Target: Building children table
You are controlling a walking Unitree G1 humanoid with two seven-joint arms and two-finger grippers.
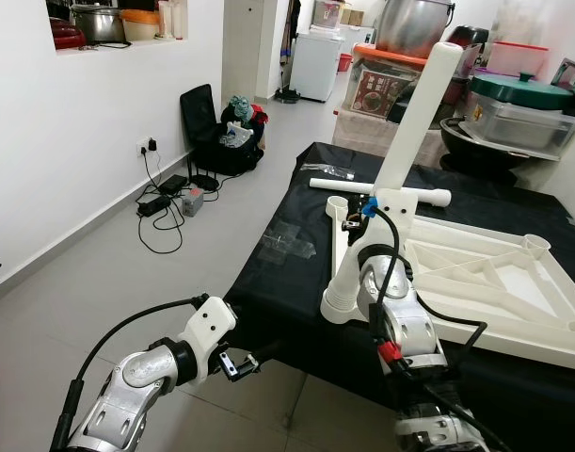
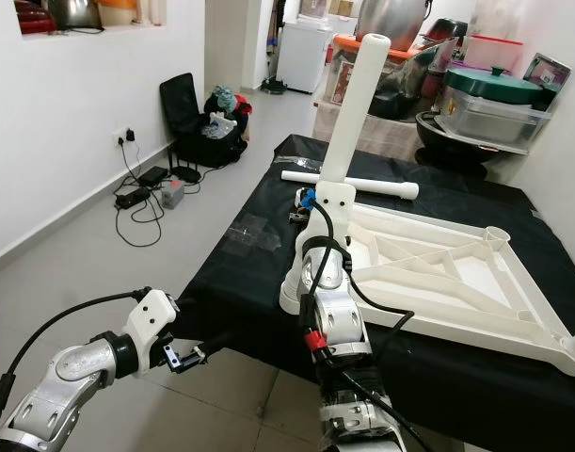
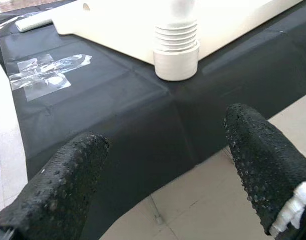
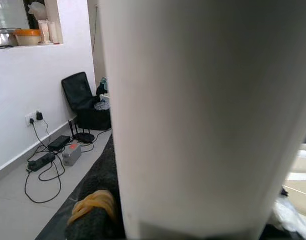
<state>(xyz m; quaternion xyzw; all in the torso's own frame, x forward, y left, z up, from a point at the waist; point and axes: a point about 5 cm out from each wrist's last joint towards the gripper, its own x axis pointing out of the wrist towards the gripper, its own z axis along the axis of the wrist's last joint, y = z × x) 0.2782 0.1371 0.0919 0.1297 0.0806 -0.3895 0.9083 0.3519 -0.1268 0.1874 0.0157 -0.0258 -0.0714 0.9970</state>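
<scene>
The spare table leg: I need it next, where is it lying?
In the head views, the spare leg lies on the black cloth, at the far side of the upturned tabletop.

Hidden and cut-off parts at the black table

The right gripper [image 1: 392, 202] is hidden behind its own white wrist housing, so its grip on the white leg [image 1: 416, 113] cannot be seen. The tabletop [image 1: 499, 282] is cut by the picture's right edge. The left gripper's fingertips [image 1: 254, 361] are too small to judge there.
</scene>
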